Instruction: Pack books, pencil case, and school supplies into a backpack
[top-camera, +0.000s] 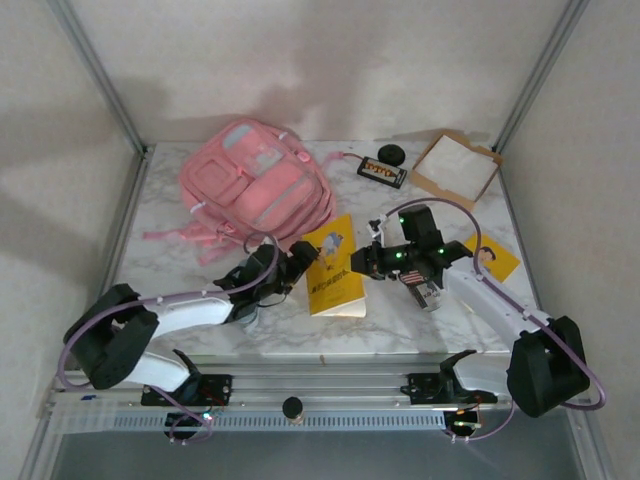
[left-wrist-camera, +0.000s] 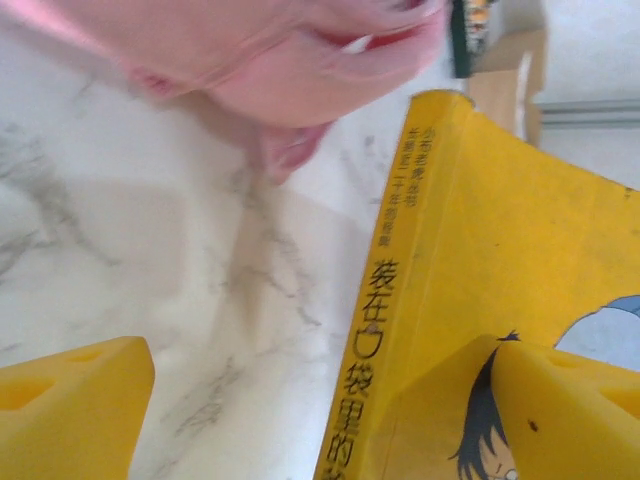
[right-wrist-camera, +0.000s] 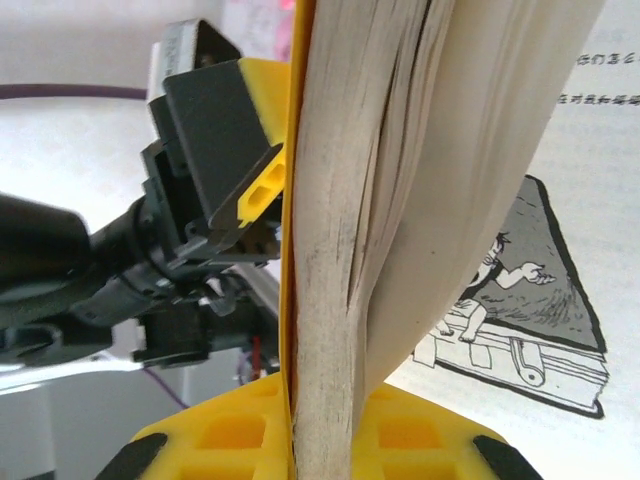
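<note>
A bright yellow book (top-camera: 335, 268) with a cartoon figure is held up off the marble by my right gripper, just in front of the pink backpack (top-camera: 255, 185). My right gripper (top-camera: 368, 262) is shut on the book's page edge (right-wrist-camera: 340, 200), and the pages fan apart beyond the grip, baring a drawing. My left gripper (top-camera: 298, 262) is open at the book's spine (left-wrist-camera: 385, 320). One of its fingers (left-wrist-camera: 75, 400) is over bare marble and the other over the cover. A second yellow book (top-camera: 497, 258) lies under my right arm. The flag-striped school supplies pack (top-camera: 412, 278) sits beside that arm.
At the back right stand a brown cardboard tray (top-camera: 455, 168), a black rectangular item with orange marks (top-camera: 382, 171) and a black round object (top-camera: 390, 153). Pink straps (top-camera: 185, 235) trail from the backpack toward my left arm. Frame posts stand at the table's sides.
</note>
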